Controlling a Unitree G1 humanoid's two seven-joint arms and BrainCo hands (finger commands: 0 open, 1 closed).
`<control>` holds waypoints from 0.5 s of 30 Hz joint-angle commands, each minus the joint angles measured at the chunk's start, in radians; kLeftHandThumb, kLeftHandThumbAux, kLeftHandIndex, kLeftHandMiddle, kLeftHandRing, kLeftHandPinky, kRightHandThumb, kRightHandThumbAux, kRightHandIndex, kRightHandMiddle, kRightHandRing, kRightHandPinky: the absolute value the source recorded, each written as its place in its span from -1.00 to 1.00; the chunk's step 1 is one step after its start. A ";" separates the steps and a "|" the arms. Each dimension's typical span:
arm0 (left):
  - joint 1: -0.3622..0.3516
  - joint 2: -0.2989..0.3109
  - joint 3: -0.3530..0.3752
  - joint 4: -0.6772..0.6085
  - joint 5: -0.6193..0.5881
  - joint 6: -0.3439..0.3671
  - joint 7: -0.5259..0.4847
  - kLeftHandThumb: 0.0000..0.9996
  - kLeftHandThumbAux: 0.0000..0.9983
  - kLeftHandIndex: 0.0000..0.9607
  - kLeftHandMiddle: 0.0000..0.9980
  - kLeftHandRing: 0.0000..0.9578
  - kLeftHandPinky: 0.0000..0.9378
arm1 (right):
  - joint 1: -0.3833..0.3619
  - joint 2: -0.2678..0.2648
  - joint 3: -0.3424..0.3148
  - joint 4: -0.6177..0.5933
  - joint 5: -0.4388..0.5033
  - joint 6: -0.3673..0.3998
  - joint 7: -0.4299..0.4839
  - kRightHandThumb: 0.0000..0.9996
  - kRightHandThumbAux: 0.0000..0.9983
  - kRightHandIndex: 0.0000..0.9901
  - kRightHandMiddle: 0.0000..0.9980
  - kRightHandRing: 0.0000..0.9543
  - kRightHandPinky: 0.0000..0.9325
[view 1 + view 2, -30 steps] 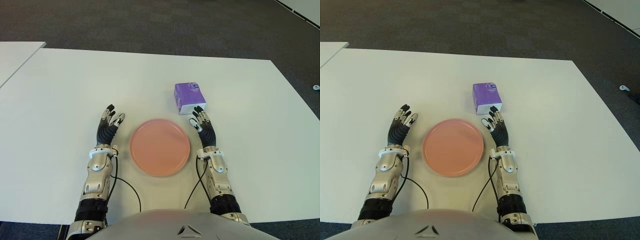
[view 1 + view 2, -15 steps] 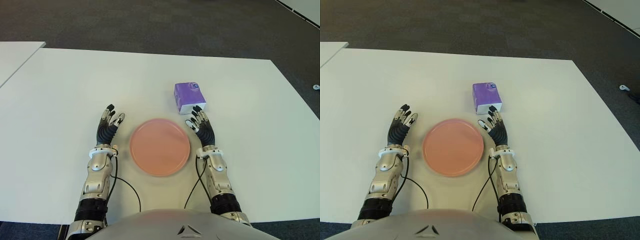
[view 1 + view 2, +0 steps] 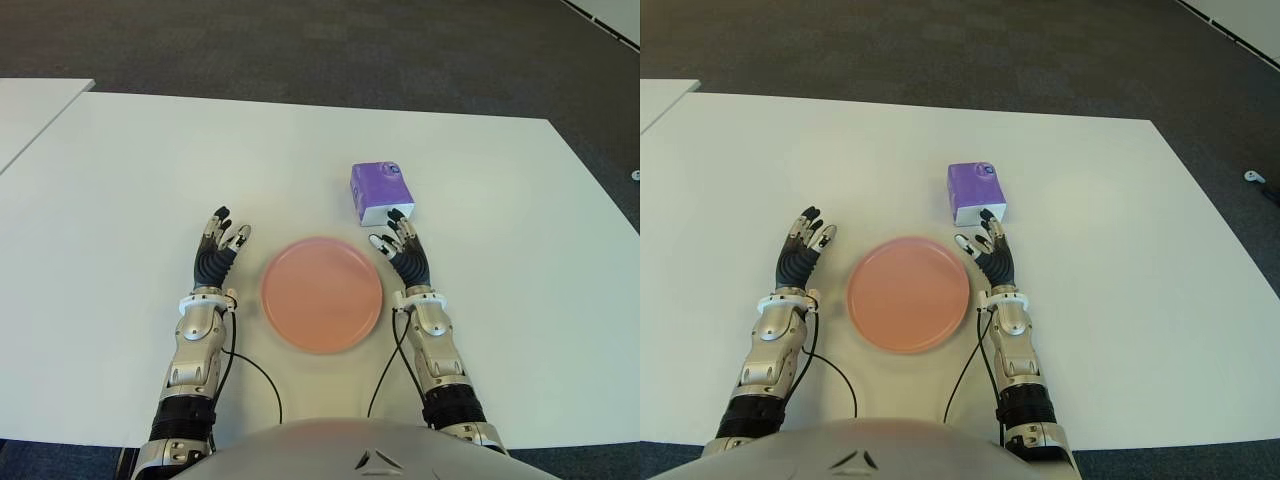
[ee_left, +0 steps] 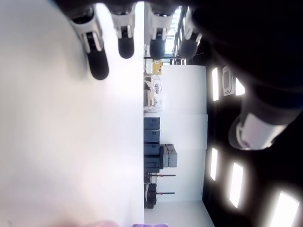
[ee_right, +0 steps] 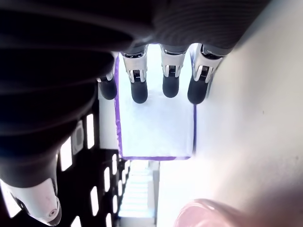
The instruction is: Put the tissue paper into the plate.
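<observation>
A white surface (image 3: 120, 180) fills most of the eye views, with dark carpet (image 3: 300, 40) along the upper edge of the frame. A round pink plate (image 3: 321, 293) sits just below the centre, holding nothing. The tissue paper (image 3: 380, 192), a purple pack with a white side, lies on the surface up and to the right of the plate, apart from it. The right hand (image 3: 405, 258) shows at the plate's right edge, its fingers (image 5: 139, 91) spread and extended toward the near white side of the pack, holding nothing; the fingertips reach close to the pack, but contact cannot be told. The left hand (image 3: 216, 252) shows to the left of the plate, its fingers (image 4: 98, 66) likewise stretched out and empty. Thin black cables (image 3: 258, 375) run from both wrists toward the bottom of the frame.
</observation>
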 commanded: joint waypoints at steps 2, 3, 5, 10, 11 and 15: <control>0.000 -0.006 -0.005 0.050 0.004 0.020 0.002 -1.00 0.11 -1.00 -1.00 -1.00 -1.00 | 0.064 -0.057 -0.074 -0.118 -0.101 0.198 -0.099 -0.49 0.04 -1.00 -1.00 -1.00 -1.00; -0.001 -0.005 -0.005 0.052 0.003 0.019 0.000 -1.00 0.11 -1.00 -1.00 -1.00 -1.00 | 0.064 -0.056 -0.073 -0.124 -0.103 0.207 -0.100 -0.49 0.03 -1.00 -1.00 -1.00 -1.00; -0.004 -0.005 -0.004 0.057 0.001 0.017 -0.003 -1.00 0.12 -1.00 -1.00 -1.00 -1.00 | 0.063 -0.056 -0.072 -0.134 -0.105 0.226 -0.101 -0.48 0.02 -1.00 -1.00 -1.00 -1.00; -0.006 -0.004 -0.002 0.062 -0.001 0.015 -0.004 -1.00 0.12 -1.00 -1.00 -1.00 -1.00 | 0.025 -0.076 -0.091 -0.218 -0.108 0.277 -0.105 -0.48 0.02 -1.00 -1.00 -1.00 -1.00; -0.006 -0.004 -0.002 0.062 -0.001 0.015 -0.004 -1.00 0.12 -1.00 -1.00 -1.00 -1.00 | -0.003 -0.089 -0.108 -0.276 -0.111 0.302 -0.105 -0.48 0.04 -1.00 -1.00 -1.00 -1.00; -0.004 -0.002 -0.003 0.062 0.004 0.011 -0.002 -1.00 0.12 -1.00 -1.00 -1.00 -1.00 | -0.224 -0.194 -0.188 -0.299 -0.115 0.296 -0.125 -0.53 0.11 -1.00 -1.00 -1.00 -1.00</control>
